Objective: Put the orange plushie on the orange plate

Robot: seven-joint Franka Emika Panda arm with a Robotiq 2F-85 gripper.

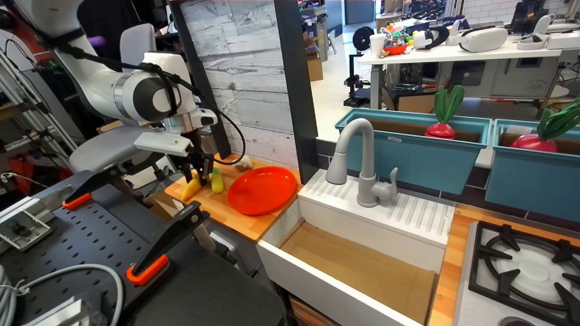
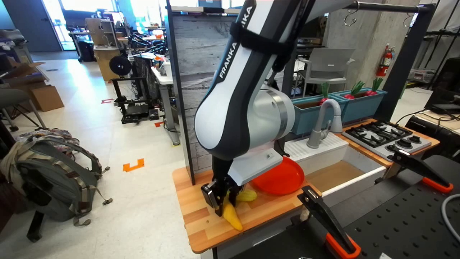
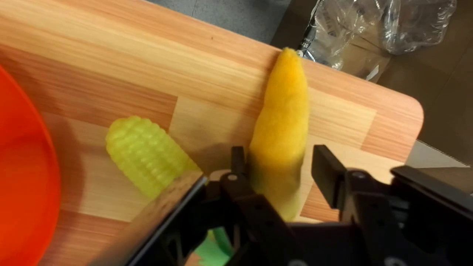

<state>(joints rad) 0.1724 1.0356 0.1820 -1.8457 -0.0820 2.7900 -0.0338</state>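
Observation:
The orange plushie (image 3: 282,114) is an elongated orange-yellow toy lying on the wooden counter. It also shows in both exterior views (image 1: 191,189) (image 2: 231,217). My gripper (image 3: 279,162) is low over the counter with its fingers open, one on each side of the plushie's near part. In the wrist view the left finger is close against the plushie, and a gap shows at the right finger. The gripper also appears in both exterior views (image 1: 196,177) (image 2: 226,208). The round orange plate (image 1: 263,190) lies beside them, with nothing on it; it also shows in the wrist view (image 3: 22,170).
A yellow-green corn toy (image 3: 147,155) with green leaves lies between the plushie and the plate, close to my left finger. A small whitish object (image 1: 244,163) is at the back near the wall panel. A white sink (image 1: 362,271) and grey faucet (image 1: 367,158) adjoin the counter.

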